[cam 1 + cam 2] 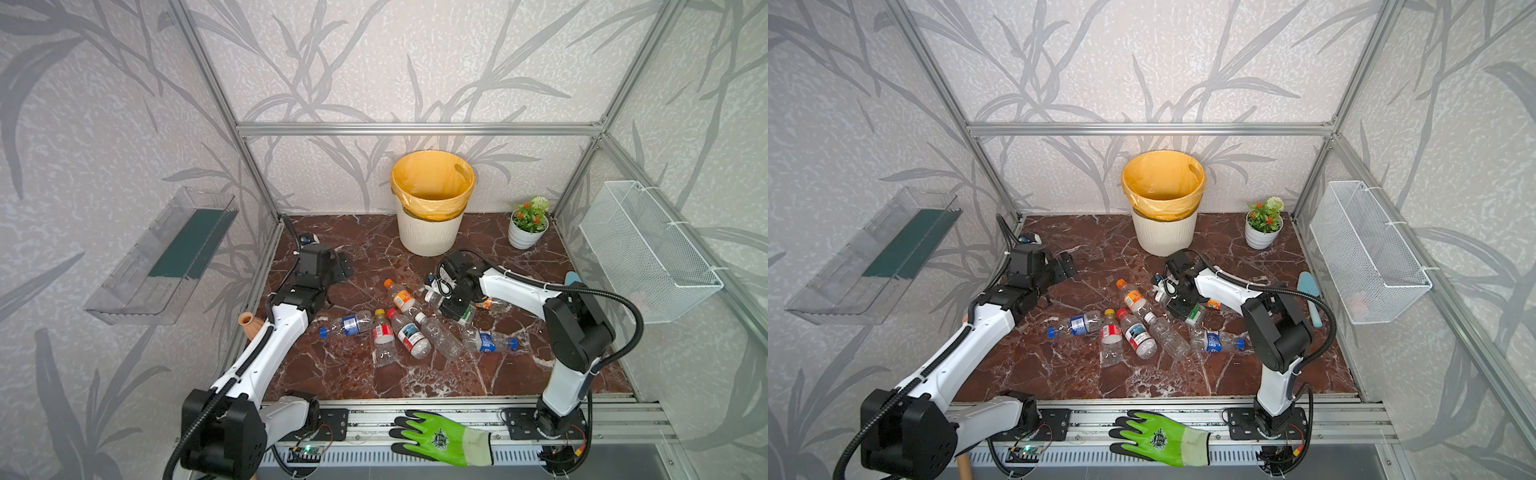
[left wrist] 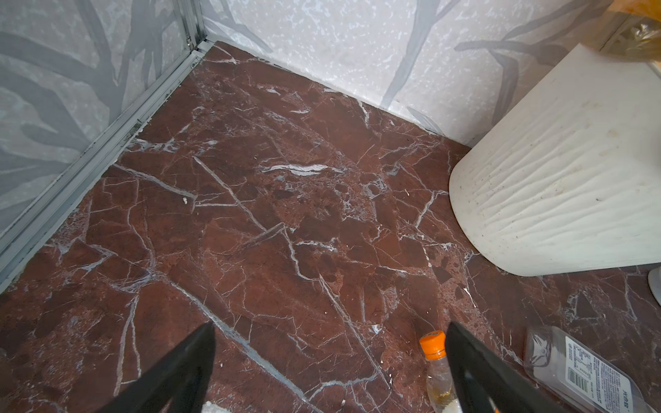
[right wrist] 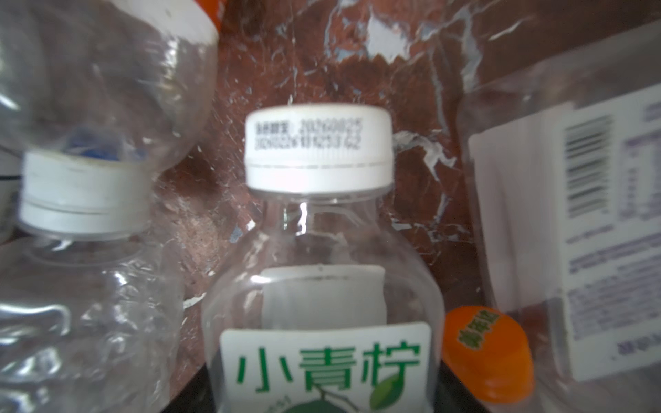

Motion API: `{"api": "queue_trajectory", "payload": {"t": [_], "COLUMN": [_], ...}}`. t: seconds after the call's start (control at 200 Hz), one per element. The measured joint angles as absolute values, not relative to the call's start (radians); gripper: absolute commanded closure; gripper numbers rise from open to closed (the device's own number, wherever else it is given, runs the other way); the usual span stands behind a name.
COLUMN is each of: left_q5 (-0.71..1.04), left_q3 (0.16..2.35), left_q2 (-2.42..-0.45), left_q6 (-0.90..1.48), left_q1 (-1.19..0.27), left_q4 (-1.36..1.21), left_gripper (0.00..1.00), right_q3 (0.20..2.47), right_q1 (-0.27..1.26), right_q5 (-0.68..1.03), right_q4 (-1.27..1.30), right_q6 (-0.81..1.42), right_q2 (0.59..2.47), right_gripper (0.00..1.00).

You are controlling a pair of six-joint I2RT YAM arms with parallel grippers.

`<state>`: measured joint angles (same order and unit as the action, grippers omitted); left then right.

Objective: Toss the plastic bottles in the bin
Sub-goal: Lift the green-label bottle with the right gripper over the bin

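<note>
Lying flat, the green-labelled bottle (image 3: 323, 304) sits between the right hand's (image 1: 460, 311) jaws.

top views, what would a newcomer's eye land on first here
The cream bin with its bright yellow-orange bag stands at the back wall, mid-table. In front of it, plastic bottles lie scattered on the dark red marble table, the right gripper down among them. A vivid green glove lies on the front rail.

fingers (image 2: 179, 372) spread wide above marble floor (image 2: 286, 232), orange-capped bottle (image 2: 438, 375) beside one, bin (image 2: 558, 178) near
</note>
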<state>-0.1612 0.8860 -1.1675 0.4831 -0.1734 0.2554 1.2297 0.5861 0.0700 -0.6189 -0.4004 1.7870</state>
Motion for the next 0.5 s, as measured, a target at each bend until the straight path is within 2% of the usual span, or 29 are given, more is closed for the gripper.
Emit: {"api": "queue_trajectory", "payload": {"t": [0.255,0.32,0.5], "left_q5": [-0.176,-0.178,-0.177], "left_q3": [0.878,0.871,0.852], "left_q2": [-1.168,-1.169,-1.176], "left_q6": [0.495,0.499,0.508], "left_q1": [-0.162,-0.155,-0.141], "left_q4": [0.257,0.258,0.257], "left_gripper": [0.01,0.01,0.01], "right_q3": [1.222,1.181,1.078], "right_q1": [0.586,0.583,0.54], "right_q5": [0.059,0.038,-0.027], "right_q4": [-0.485,-0.378,-0.066], "right_q6": [-0.311,-0.281,-0.176], "right_q2": [1.505,1.403,1.15], "right_gripper": [0.51,0.55,0.55]}}
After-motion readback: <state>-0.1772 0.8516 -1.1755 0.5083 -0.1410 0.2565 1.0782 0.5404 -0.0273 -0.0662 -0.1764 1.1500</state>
